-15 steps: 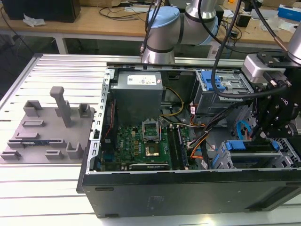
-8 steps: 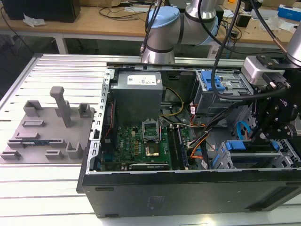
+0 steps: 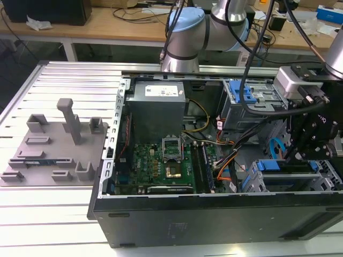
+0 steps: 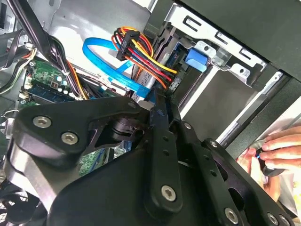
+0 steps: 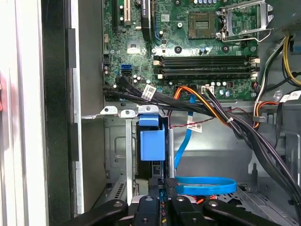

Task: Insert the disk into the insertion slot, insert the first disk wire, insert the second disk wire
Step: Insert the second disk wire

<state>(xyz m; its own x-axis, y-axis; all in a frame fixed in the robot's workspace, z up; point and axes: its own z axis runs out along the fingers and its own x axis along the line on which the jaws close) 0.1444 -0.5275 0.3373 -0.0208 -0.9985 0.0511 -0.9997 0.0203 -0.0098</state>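
Observation:
The disk sits in the insertion slot, a low grey cage at the case's front corner on the exterior view's right. Its blue carrier shows there, and the carrier's tab in both wrist views. My gripper hangs right over the disk's end, fingers drawn together with the blue plug end of the second disk wire between them. Its loop lies beside the cage. The first disk wire, a red, orange and black bundle, runs down to the disk's end next to my fingers.
The taller bay with blue latches stands behind the cage. Black cable bundles cross between the motherboard and the cage. A person's hand is just outside the case wall. A grey fixture plate lies on the exterior view's left.

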